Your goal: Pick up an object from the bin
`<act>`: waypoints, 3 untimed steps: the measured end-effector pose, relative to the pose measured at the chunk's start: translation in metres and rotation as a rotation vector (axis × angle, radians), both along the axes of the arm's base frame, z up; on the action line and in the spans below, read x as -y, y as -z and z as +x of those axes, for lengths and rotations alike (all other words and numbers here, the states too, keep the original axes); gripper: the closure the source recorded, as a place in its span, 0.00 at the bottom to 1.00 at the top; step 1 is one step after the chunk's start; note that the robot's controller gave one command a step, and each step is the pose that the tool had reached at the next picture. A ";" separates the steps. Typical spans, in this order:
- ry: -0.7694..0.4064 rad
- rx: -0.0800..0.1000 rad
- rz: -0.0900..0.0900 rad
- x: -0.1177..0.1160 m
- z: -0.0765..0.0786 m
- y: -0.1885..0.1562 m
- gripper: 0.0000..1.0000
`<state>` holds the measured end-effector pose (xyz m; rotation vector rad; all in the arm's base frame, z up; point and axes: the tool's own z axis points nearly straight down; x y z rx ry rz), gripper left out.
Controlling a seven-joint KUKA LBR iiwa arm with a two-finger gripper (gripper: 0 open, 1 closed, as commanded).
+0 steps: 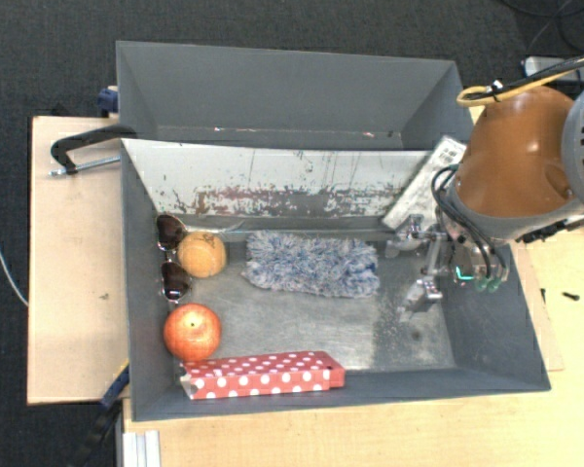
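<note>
Orange cover [516,154] on the arm's wrist stands highest, at the right of the grey metal bin [273,86], with dark cables looping out from under it. Below the cover the gripper [416,270] hangs over the right part of the bin floor. Its fingers seem to stand apart with only bare, speckled floor between them, though the metal parts are hard to separate from above. It holds nothing.

Nearest thing to the gripper is a fluffy blue-and-white duster head [311,264], lying flat in the middle of the floor just to the gripper's left and clear of it. To the far side of the gripper, a white remote-like bar [423,188] leans tilted against the far wall, near the right corner.

Well apart, along the left wall, lie the other things. A pale orange round fruit [202,255] sits beside a pair of dark sunglasses [174,281], one lens on the fruit's far side and one on its near side. A red apple [192,331] rests just nearer than these. Along the near wall, a long red box with white dots [263,374] lies flat, its left end just near of the apple.
</note>
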<state>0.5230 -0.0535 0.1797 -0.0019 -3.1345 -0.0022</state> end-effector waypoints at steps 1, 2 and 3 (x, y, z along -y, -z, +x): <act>-0.001 0.009 -0.001 0.000 0.002 -0.004 0.00; -0.312 0.012 0.000 -0.030 0.040 0.025 0.00; -0.354 0.008 0.002 -0.039 0.037 0.034 0.00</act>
